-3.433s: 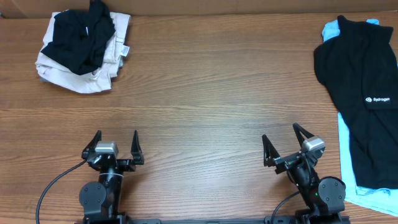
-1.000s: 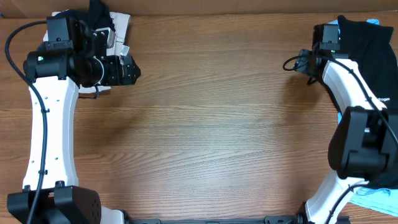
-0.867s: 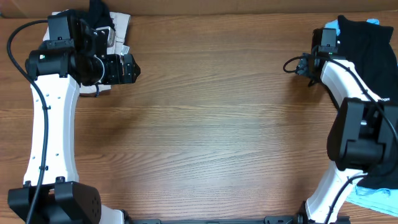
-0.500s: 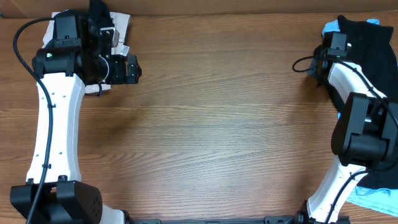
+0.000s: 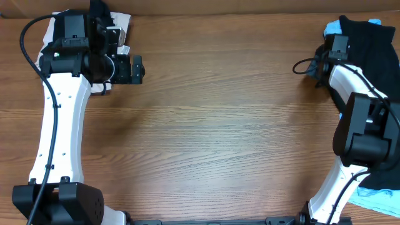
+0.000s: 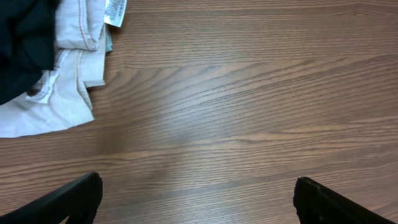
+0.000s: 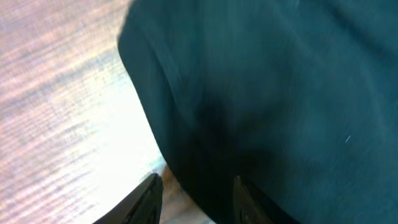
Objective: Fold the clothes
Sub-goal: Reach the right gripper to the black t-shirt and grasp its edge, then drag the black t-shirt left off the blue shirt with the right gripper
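Overhead, the limp black fabric shirt [image 5: 378, 44] lies at the far right corner of the brown wooden table [image 5: 219, 125], probably light and floppy, best pinched at its table-centre edge, where the right gripper [image 7: 196, 186] hovers part-open; the left gripper [image 6: 196, 199] gapes wide above the table's far left.

Overhead top-down; wrist views near clothes [image 5: 372, 57]

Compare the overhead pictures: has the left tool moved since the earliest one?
Yes. The left tool went from the near edge of the table to its far side, and now sits just right of the pile of clothes in the far left corner.
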`<state>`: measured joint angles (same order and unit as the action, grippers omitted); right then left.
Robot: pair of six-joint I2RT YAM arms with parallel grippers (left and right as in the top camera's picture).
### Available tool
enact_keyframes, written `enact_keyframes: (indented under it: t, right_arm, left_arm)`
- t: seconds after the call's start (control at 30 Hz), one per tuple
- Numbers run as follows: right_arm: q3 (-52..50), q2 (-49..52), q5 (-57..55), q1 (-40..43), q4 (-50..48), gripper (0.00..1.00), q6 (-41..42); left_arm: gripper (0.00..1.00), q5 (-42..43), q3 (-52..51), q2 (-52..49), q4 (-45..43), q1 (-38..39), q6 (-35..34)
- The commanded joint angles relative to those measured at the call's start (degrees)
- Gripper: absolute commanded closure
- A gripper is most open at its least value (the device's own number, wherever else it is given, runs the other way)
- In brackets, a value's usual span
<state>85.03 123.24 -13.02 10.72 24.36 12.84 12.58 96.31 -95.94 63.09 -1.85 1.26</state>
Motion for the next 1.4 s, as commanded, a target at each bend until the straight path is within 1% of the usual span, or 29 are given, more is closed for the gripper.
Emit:
enact_keyframes:
  t: [0.0,0.07,0.1,0.27,0.47,0.6,0.63,0.67,0.7,0.73,0.77,0.83,0.87,0.97,1.13,1.27,1.37]
  right_arm:
    - [-1.5,0.3,1.7,-0.2,-1.2,0.59,-0.5]
    - [-2.4,0.3,1.8,-0.2,-1.8,0.59,-0.7]
    - [-2.8,0.3,1.8,-0.2,-2.1,0.56,-0.7]
    - [-4.7,0.3,1.7,-0.2,-3.2,0.56,-0.7]
    - [-6.3,0.3,0.5,0.0,-5.3,0.5,-0.6]
    - [-7.1,0.3,-0.4,0.0,-6.8,0.5,-0.6]
    - [-7.2,0.3,-0.5,0.0,-7.0,0.52,-0.7]
    - [-7.5,0.4,-0.5,0.0,-7.4,0.59,-0.7]
    - [-7.7,0.4,-0.5,0.0,-7.7,0.69,-0.7]
    - [-7.8,0.4,-0.4,0.0,-7.8,0.82,-0.6]
    - [-7.8,0.4,-0.4,0.0,-7.7,0.89,-0.6]
    - [-7.8,0.4,-0.4,0.0,-7.4,0.95,-0.6]
    - [-7.7,0.4,-0.4,0.0,-6.9,0.96,-0.6]
    - [-7.3,-0.3,0.2,-0.3,-5.1,0.96,-0.6]
    - [-4.1,-5.4,5.3,-1.3,0.4,0.96,-0.7]
    - [0.8,-12.2,12.9,-2.6,7.7,0.96,-0.9]
    - [5.9,-17.2,17.2,-4.1,15.1,0.96,-1.0]
  left_arm:
    - [0.0,-1.2,0.9,-0.4,-0.4,0.3,0.7]
    - [0.0,-1.2,0.9,-0.4,-0.4,0.3,0.7]
    - [0.0,-1.2,0.9,-0.4,-0.5,0.3,0.7]
    - [0.0,-2.1,0.8,-0.4,-2.1,0.3,0.5]
    - [0.0,-2.3,0.8,-0.5,-2.9,0.3,0.5]
    - [0.0,-2.5,0.8,-0.5,-3.0,0.3,0.5]
    - [0.0,-2.5,0.8,-0.5,-3.0,0.3,0.5]
    - [0.0,-2.5,0.8,-0.5,-3.0,0.3,0.4]
    - [0.0,-2.5,0.8,-0.5,-3.1,0.3,0.4]
    - [0.0,-2.5,0.8,-0.5,-3.1,0.3,0.1]
    - [0.0,-2.5,0.8,-0.5,-3.1,0.3,-0.2]
    - [0.02,-2.5,0.8,-0.5,-3.2,0.4,-0.2]
    - [0.04,-2.5,0.8,-0.5,-3.2,0.4,-0.2]
    - [0.05,-2.4,0.8,-0.5,-3.1,0.4,-0.2]
    - [0.07,-2.5,0.8,-0.5,-3.6,0.4,-0.2]
    - [0.08,-2.5,0.8,-0.5,-4.7,0.4,-0.2]
    - [0.08,-2.6,0.8,-0.5,-5.3,0.4,0.1]
